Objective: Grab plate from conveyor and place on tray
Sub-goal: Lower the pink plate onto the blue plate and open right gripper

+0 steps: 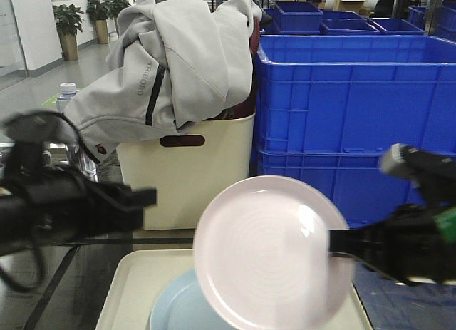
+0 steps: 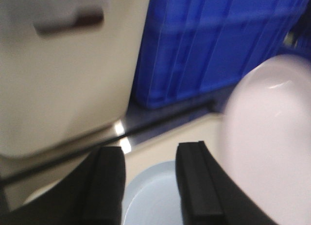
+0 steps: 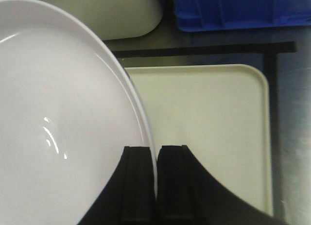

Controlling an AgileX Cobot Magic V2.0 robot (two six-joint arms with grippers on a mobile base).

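The pale pink plate [image 1: 271, 251] [image 3: 58, 113] [image 2: 272, 132] hangs tilted on edge over the cream tray [image 1: 132, 287] [image 3: 209, 118] [image 2: 209, 125]. My right gripper [image 1: 335, 243] [image 3: 155, 149] is shut on the plate's right rim, which shows as a thin line between the two fingers. At the left, my left gripper [image 1: 146, 198] [image 2: 150, 151] is open and holds nothing. It hovers above a light blue plate [image 1: 174, 305] [image 2: 150, 196] that lies on the tray. The conveyor is out of view.
A tall cream tub with a handle slot [image 1: 192, 173] stands just behind the tray, and a grey jacket [image 1: 178, 59] is piled on it. Stacked blue crates [image 1: 349, 109] fill the back right. A bottle [image 1: 66, 95] stands at the far left.
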